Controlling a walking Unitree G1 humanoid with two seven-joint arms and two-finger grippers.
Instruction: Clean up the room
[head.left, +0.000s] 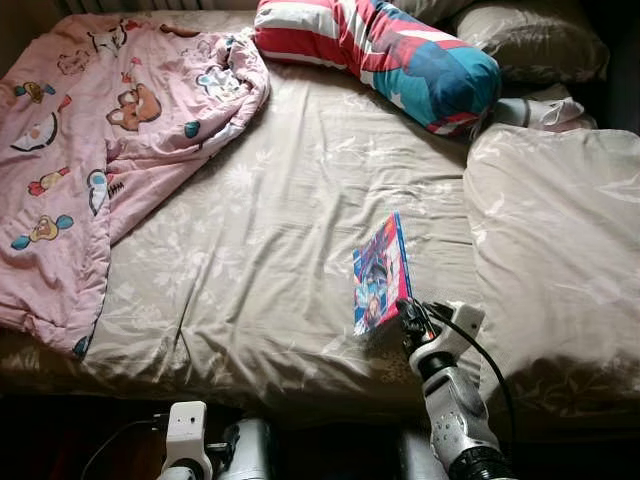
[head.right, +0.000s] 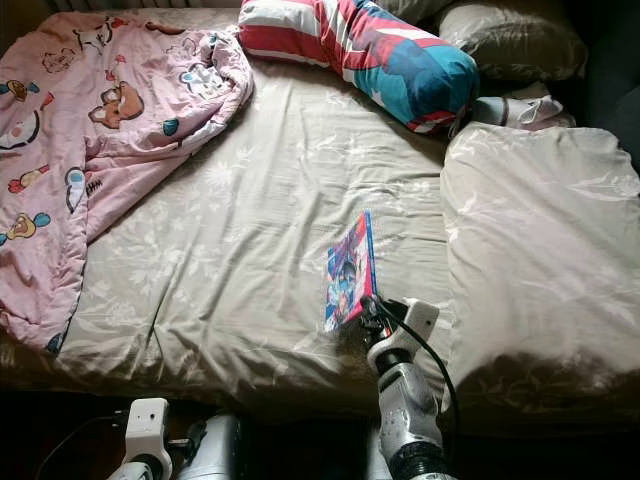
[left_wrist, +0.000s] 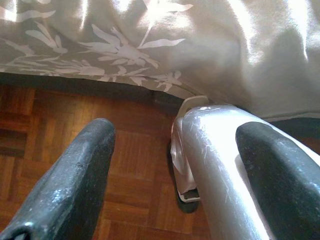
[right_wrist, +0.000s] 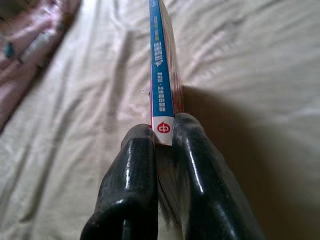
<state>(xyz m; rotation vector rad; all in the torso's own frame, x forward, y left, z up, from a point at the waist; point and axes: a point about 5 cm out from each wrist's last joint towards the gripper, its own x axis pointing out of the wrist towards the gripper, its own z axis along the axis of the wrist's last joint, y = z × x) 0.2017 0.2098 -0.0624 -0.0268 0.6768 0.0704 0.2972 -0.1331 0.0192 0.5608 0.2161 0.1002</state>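
Note:
A thin book (head.left: 379, 273) with a colourful cover and a blue spine (right_wrist: 161, 75) stands tilted on its edge over the beige bedsheet (head.left: 270, 250). My right gripper (head.left: 409, 318) is shut on the book's near end, and both black fingers (right_wrist: 131, 170) clamp it just below the spine's red mark. My left gripper (left_wrist: 175, 165) hangs low beside the bed over the wooden floor, its two fingers wide apart with nothing between them.
A pink cartoon quilt (head.left: 90, 140) lies crumpled on the bed's left side. A red, white and blue bolster (head.left: 390, 50) and grey pillows (head.left: 530, 40) lie at the head. A folded beige duvet (head.left: 560, 240) covers the right side. Parquet floor (left_wrist: 65, 125) runs under the bed edge.

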